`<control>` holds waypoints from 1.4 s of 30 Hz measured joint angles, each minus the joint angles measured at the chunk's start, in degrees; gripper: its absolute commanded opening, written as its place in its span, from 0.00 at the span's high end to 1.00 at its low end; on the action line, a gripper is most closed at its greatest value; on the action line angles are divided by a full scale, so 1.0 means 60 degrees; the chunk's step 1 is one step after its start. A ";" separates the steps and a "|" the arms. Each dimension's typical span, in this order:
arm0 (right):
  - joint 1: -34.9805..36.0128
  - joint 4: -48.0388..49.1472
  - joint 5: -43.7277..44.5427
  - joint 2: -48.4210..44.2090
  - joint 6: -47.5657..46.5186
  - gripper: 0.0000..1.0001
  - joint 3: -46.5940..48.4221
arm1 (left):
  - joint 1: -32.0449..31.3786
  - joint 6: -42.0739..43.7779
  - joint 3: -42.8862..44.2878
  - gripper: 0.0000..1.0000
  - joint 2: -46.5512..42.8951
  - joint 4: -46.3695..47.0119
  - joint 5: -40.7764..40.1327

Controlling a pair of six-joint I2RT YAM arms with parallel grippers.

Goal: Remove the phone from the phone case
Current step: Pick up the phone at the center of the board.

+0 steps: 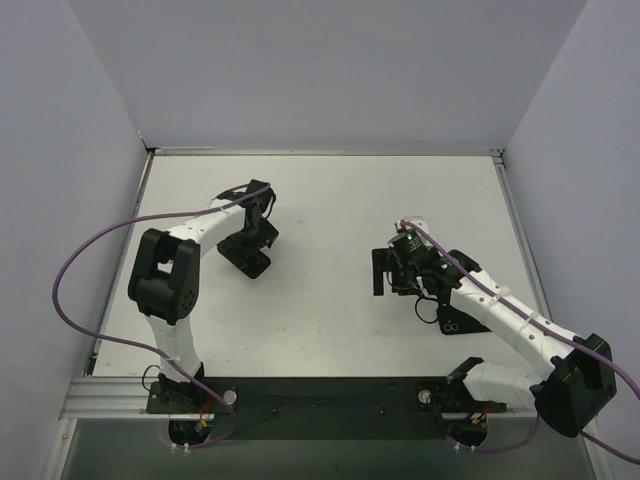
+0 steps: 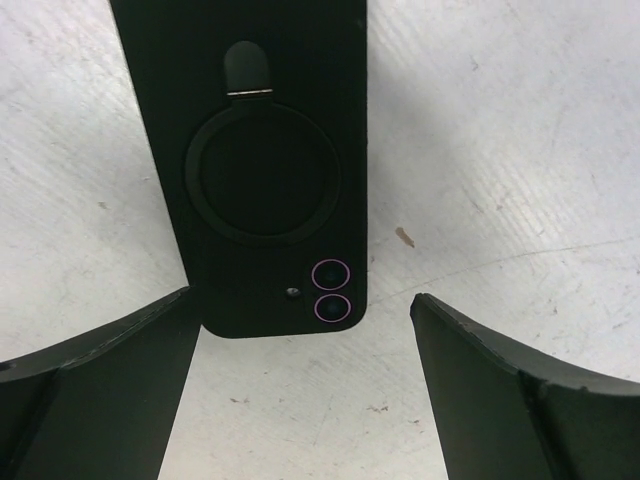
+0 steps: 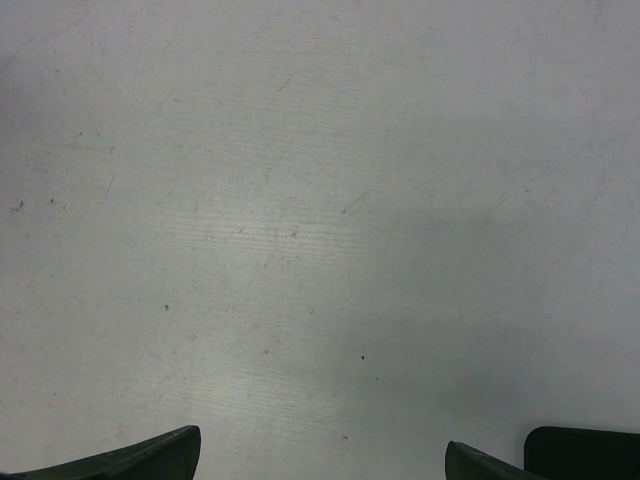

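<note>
We judge the task barely begun. The black matte phone case (image 2: 265, 180), with a raised ring on its back, lies flat and back up on the white desk (image 1: 330, 200), toward the left side. Two purple-rimmed camera lenses (image 2: 331, 290) show through its corner, so the phone appears to be seated inside. No edge of the case looks peeled or lifted.

The left tool (image 2: 302, 300) hangs over the lens end of the case with its fingers spread wide, one to each side, gripping nothing. The right tool (image 3: 322, 440) is likewise wide open and empty over bare desk, well apart from the case. In our view everything is left to do: steadying the case, freeing an edge and drawing the phone out.

The far end of the case is cut off in the left wrist view. With the screen side facing down, we see nothing of the phone beyond the lenses. We cannot tell whether one left finger brushes the case's edge. A dark rounded-cornered shape (image 3: 585, 452) peeks in at the lower right of the right wrist view, and we cannot say what it is.
</note>
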 measured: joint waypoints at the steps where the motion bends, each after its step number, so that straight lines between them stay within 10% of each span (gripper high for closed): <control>1: 0.0000 0.0000 0.0000 -0.0033 -0.0004 0.00 -0.0040 | -0.0004 -0.0055 0.0000 0.03 0.0000 -0.0058 -0.0058; 27: 0.0007 -0.0004 -0.0040 -0.0280 -0.0106 0.00 -0.0135 | 0.0189 -0.0364 -0.0076 0.05 0.0663 -0.0157 -0.0284; 38: 0.0007 -0.0040 -0.0120 -0.0291 0.0015 0.00 -0.0117 | 0.0295 -0.0029 0.0270 0.72 0.0874 -0.0382 -0.0095; 42: 0.0004 -0.0328 -0.0510 -0.0237 0.0346 0.00 0.0353 | 0.0291 0.0608 0.0011 0.73 0.0688 -0.0069 -0.0011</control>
